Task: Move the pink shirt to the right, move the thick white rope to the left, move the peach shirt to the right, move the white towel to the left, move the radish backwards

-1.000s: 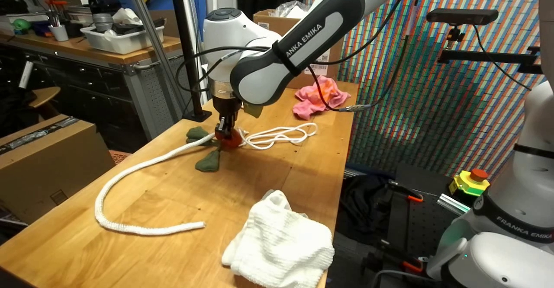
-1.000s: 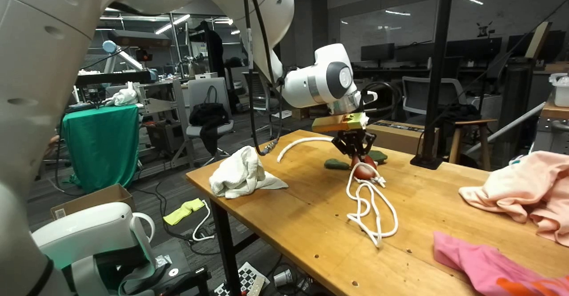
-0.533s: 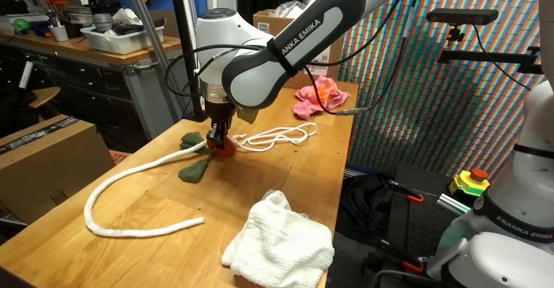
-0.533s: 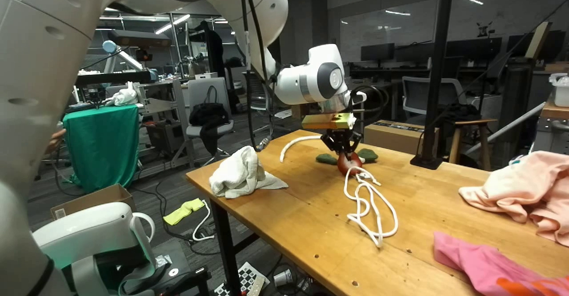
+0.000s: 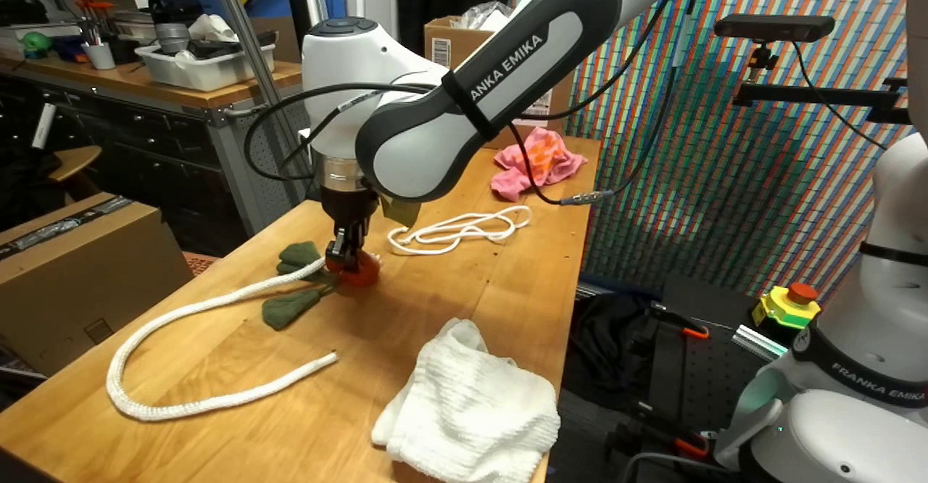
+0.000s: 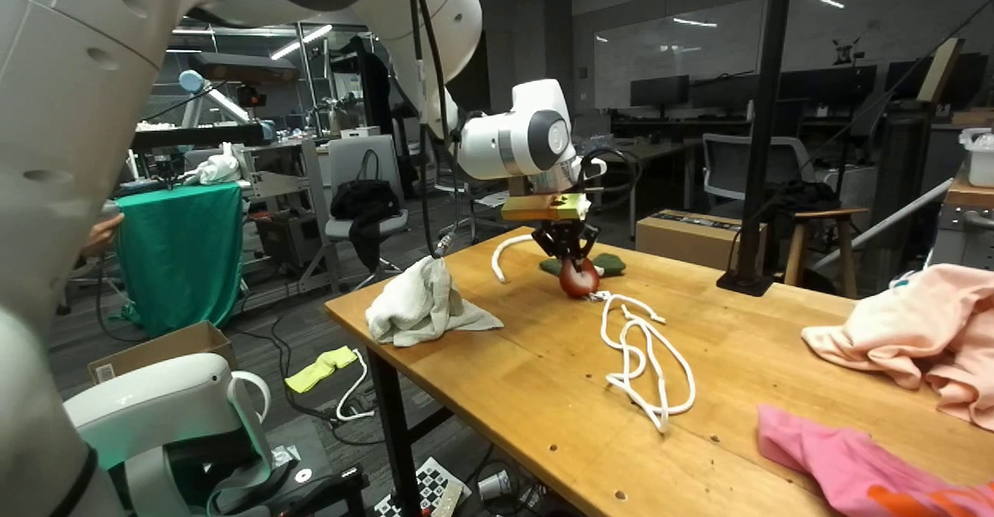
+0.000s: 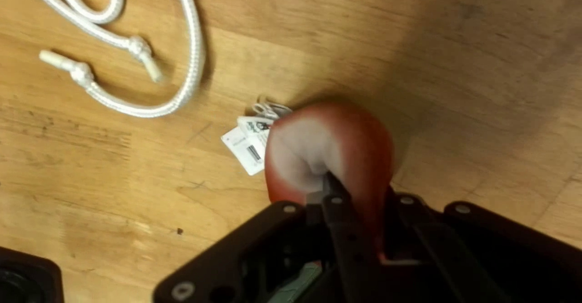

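Red radish [image 7: 363, 137], just one, on the table [image 6: 497, 393], and the gripper [image 6: 575, 262] pinches it! Also on that table: one pink shirt [image 5: 554, 157], one peach shirt [image 6: 924, 323], one white towel [image 5: 471, 403], one thin string [image 7: 197, 53], one thick white rope [image 5: 145, 412]. Round, white-tipped, green leaves [image 5: 290, 307] splayed! Peach shirt cropped; one rope end hard to make out by the gripper.

In an exterior view, towel [image 6: 423, 307] lies left of radish [image 6: 579, 282], shirts [image 6: 842, 459] right.

a thin white string [image 7: 196, 39] lies looped on the wooden table [image 6: 528, 377].
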Controlling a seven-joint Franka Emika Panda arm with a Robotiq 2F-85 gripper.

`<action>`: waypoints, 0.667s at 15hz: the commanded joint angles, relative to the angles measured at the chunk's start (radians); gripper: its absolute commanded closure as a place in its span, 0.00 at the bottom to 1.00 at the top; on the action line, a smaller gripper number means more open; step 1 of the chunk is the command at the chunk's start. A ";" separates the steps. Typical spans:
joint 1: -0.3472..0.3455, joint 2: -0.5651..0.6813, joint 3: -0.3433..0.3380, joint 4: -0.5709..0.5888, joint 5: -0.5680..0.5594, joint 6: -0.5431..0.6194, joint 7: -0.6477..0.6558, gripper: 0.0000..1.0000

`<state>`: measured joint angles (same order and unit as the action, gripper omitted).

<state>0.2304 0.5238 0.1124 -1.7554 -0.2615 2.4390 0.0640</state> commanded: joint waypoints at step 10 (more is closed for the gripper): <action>0.084 -0.033 0.067 -0.008 0.037 -0.066 -0.020 0.92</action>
<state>0.2944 0.5203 0.1681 -1.7553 -0.2520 2.4161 0.0639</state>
